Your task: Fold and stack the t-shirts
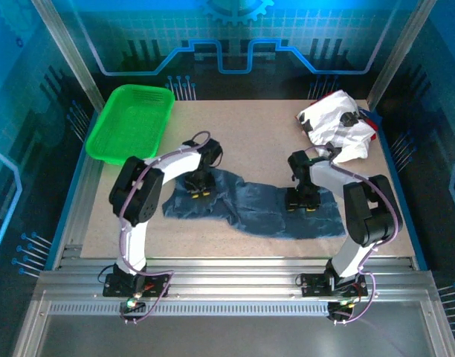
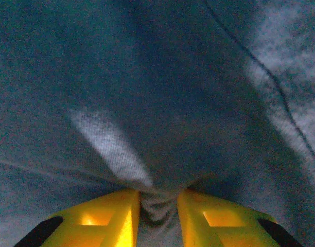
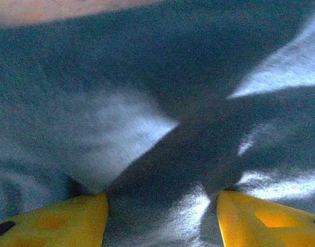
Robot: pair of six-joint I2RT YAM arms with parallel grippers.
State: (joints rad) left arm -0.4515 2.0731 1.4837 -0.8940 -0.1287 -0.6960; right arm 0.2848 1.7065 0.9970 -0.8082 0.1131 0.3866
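Note:
The dark slate-blue t-shirt (image 1: 265, 212) lies spread and wrinkled across the middle of the table. My left gripper (image 1: 199, 192) is down on the shirt's left part. In the left wrist view its yellow fingers (image 2: 108, 221) stand close together with a bunched ridge of blue cloth (image 2: 158, 206) pinched between them. My right gripper (image 1: 302, 204) is down on the shirt's right part, and in the right wrist view its fingers (image 3: 70, 218) stand wide apart, open over a flat fold of the cloth (image 3: 162, 170). A crumpled white t-shirt with black print (image 1: 333, 123) lies at the back right, with red cloth (image 1: 372, 128) at its edge.
A green plastic mesh basket (image 1: 131, 123) stands at the back left corner. Bare tan tabletop (image 1: 242, 134) shows between the basket and the white pile. Metal frame rails (image 1: 235, 271) run along the near edge.

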